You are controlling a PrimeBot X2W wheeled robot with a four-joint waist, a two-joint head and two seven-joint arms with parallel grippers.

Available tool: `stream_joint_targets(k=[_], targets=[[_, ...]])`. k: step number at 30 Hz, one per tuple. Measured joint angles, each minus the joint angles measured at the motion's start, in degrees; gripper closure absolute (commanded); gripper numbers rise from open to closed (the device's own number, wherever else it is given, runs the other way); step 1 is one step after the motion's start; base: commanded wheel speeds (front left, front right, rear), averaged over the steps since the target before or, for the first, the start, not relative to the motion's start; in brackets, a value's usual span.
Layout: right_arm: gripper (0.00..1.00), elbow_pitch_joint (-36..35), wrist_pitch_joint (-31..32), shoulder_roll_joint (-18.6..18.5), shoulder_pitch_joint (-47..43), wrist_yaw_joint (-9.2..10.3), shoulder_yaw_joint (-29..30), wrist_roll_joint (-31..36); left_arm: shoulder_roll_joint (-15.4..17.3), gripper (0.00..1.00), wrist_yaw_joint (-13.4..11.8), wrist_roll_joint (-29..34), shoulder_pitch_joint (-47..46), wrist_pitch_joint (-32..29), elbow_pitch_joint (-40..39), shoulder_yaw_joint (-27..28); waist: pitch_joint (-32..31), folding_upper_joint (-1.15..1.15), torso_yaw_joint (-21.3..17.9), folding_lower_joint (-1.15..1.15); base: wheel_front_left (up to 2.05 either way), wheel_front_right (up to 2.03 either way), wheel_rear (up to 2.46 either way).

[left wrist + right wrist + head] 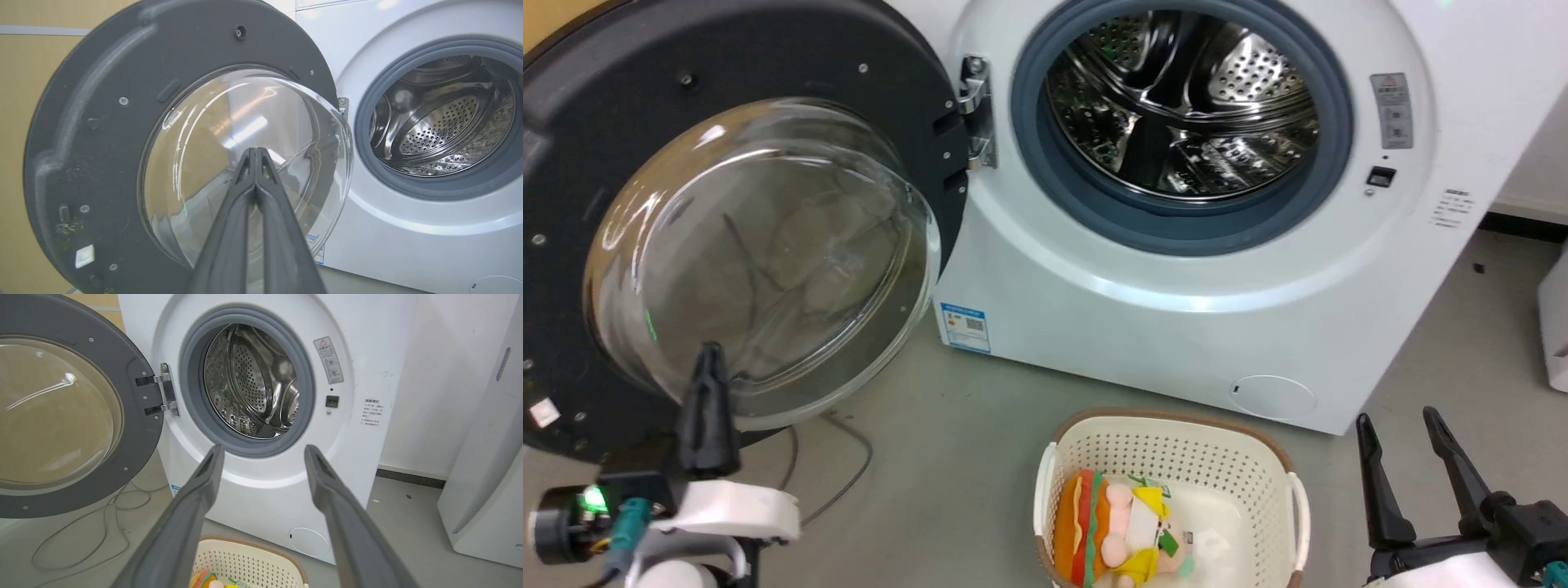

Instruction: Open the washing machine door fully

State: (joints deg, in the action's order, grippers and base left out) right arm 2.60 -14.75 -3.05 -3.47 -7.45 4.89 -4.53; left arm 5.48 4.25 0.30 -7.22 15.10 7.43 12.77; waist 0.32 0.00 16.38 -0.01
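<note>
The white washing machine (1143, 318) stands ahead with its steel drum (1184, 98) bare. Its washing machine door (621, 122), a black disc with a bulging glass bowl, is swung wide to the left on its hinge (976, 110). In the left wrist view the washing machine door (102, 134) faces me, inner side out. My left gripper (709, 353) is shut on nothing, its tips just before the bowl's lower rim (256, 150). My right gripper (1396, 418) stands open at the lower right, clear of the machine (263, 449).
A cream perforated basket (1258, 457) with a burger-shaped plush toy (1111, 531) sits on the grey floor before the machine. A thin cable (849, 474) loops under the door. Another white appliance (486, 465) stands to the right.
</note>
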Motion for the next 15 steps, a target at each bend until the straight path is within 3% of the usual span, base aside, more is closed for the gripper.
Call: stream_joint_targets(k=[8,9,10,15], targets=[[0.0,-1.07,0.0,0.0,-0.24,0.0,0.15,-0.11,-1.44,1.0,0.54,-1.52,3.63,0.0,-2.46,-4.24,-0.78,0.0,-3.36,0.01,0.0,0.0,0.0],[0.0,-1.14,0.0,0.0,-0.35,0.0,0.19,-0.11,-1.49,0.72,0.56,-1.72,4.08,0.0,-2.75,-4.63,-0.86,0.0,-3.87,0.0,0.0,0.0,0.0],[0.0,-1.22,0.0,0.01,-0.49,0.0,0.2,-0.11,-1.58,0.0,0.57,-2.09,4.5,0.0,-3.01,-5.05,-0.93,0.0,-4.37,0.0,0.0,0.0,0.0],[0.0,-1.48,0.0,0.0,-0.83,0.0,0.23,-0.11,-2.22,0.0,0.98,-2.82,6.36,0.0,-4.5,-7.42,-1.17,0.0,-6.96,0.0,0.0,0.0,0.0]])
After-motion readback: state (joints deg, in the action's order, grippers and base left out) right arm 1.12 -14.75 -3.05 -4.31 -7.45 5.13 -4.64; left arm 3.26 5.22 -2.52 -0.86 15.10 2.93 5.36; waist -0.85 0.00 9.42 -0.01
